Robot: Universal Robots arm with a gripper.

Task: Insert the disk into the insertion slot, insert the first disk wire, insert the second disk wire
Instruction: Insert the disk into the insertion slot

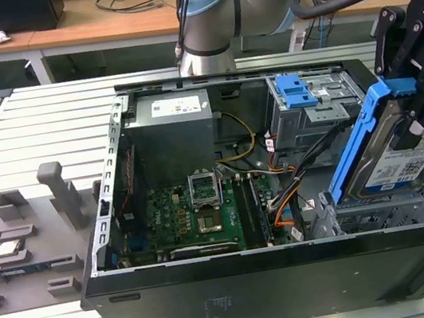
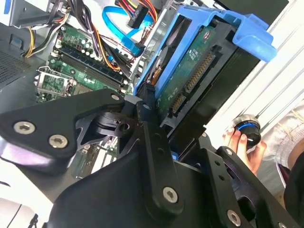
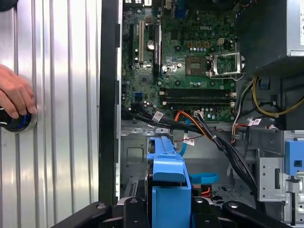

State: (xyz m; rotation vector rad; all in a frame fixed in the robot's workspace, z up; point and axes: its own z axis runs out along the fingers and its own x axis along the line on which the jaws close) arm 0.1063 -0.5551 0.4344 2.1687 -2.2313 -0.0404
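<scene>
- Claw (image 1: pixel 420 122), black, at the exterior view's right: pinched tight on the disk, one finger (image 2: pixel 146 107) pressed against the side of the blue frame.
- Disk (image 1: pixel 393 158), silver with a white label, in a bright blue frame: held tilted, high end toward the exterior view's right, low end at the mouth of the drive cage. Cannot tell whether touching it. Connector edge bare in the second wrist view.
- Drive cage (image 1: pixel 383 219), silver perforated sheet metal: in the case corner just below the disk.
- Orange-red wire bundle (image 2: pixel 135 14), ending in a dark plug: loose inside the case, apart from the disk.
- Light blue flat cable (image 2: pixel 118 34): looped near the cage, apart from the disk.
- Computer case (image 1: pixel 219 303), black, open side up, on a slatted metal table (image 1: pixel 30 131).
- Motherboard (image 1: pixel 196 210), green, on the case floor.
- Grey drive box (image 1: pixel 298 93) with a blue latch, beyond the cage.
- Hand (image 3: pixel 14 97) resting on a round blue-ringed knob (image 3: pixel 18 122), on the table outside the case.
</scene>
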